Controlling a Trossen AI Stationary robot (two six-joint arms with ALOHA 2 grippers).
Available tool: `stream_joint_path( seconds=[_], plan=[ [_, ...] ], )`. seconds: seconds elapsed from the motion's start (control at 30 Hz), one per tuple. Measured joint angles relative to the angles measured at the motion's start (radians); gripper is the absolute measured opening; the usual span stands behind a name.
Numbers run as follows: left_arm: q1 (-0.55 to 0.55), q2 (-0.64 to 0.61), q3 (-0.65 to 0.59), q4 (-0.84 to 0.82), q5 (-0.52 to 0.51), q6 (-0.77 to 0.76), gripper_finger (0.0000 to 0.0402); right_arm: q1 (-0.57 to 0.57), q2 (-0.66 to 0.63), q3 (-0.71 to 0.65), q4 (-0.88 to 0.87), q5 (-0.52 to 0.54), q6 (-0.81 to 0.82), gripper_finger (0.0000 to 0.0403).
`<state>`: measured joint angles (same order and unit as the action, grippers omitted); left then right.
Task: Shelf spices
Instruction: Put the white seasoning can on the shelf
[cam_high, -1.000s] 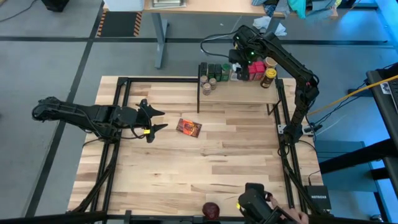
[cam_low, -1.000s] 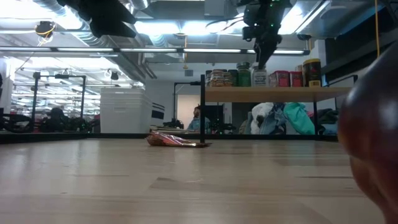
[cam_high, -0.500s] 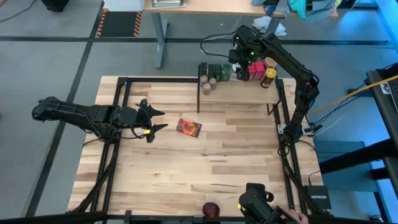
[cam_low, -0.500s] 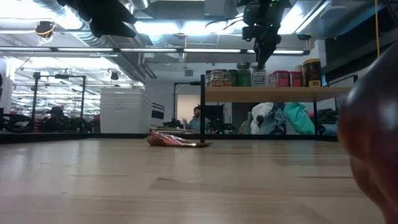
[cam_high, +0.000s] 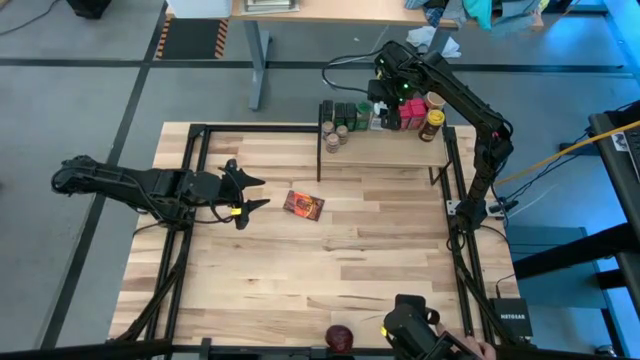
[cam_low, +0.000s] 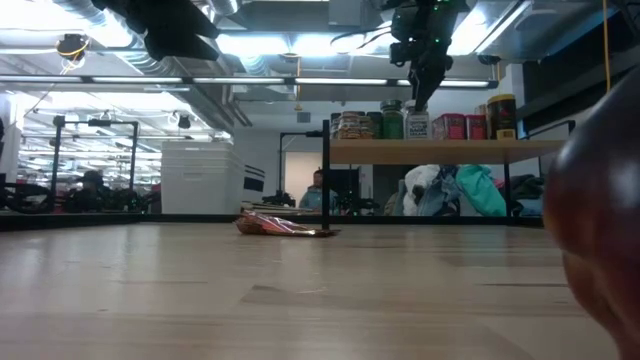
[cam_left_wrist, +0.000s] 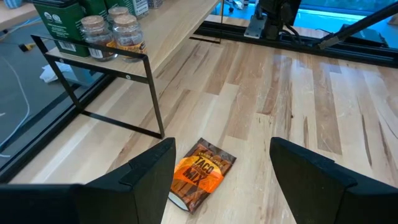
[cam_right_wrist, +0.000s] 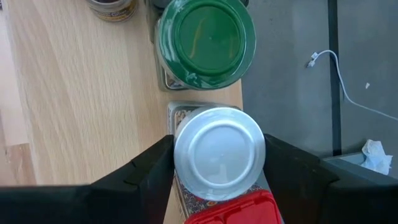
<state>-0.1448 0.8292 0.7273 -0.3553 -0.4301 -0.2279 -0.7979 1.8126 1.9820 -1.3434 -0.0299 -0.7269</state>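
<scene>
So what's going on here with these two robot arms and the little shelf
The robot is stocking a small shelf with spices. The right hand sits over the back of the shelf, its fingers either side of a white-capped bottle standing beside a green-lidded jar. The left hand hangs open over the tabletop, short of the taco mix packet, the one spice not yet on the shelf.

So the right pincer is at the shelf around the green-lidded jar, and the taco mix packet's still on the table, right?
Not quite: the right wrist view shows the right pincer around the white-capped bottle, beside the green-lidded jar on the shelf. The taco mix packet does lie on the table.
</scene>
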Motion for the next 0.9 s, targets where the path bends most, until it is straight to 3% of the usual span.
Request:
stream_joint_path(
  seconds=[0.23,0.53,0.77,0.9],
  plan=[
    [0.000,0.000,0.000,0.000,0.000,0.000,0.0255,0.000,0.000,0.000,0.000,-0.006,-0.003,0.0239],
    [0.000,0.000,0.000,0.000,0.000,0.000,0.0255,0.000,0.000,0.000,0.001,-0.005,-0.003,0.0306],
    [0.000,0.000,0.000,0.000,0.000,0.000,0.0255,0.000,0.000,0.000,0.007,0.130,0.010,0.0341],
    [0.000,0.000,0.000,0.000,0.000,0.000,0.0255,0.000,-0.003,0.000,0.007,0.144,0.019,0.0344]
  ],
)
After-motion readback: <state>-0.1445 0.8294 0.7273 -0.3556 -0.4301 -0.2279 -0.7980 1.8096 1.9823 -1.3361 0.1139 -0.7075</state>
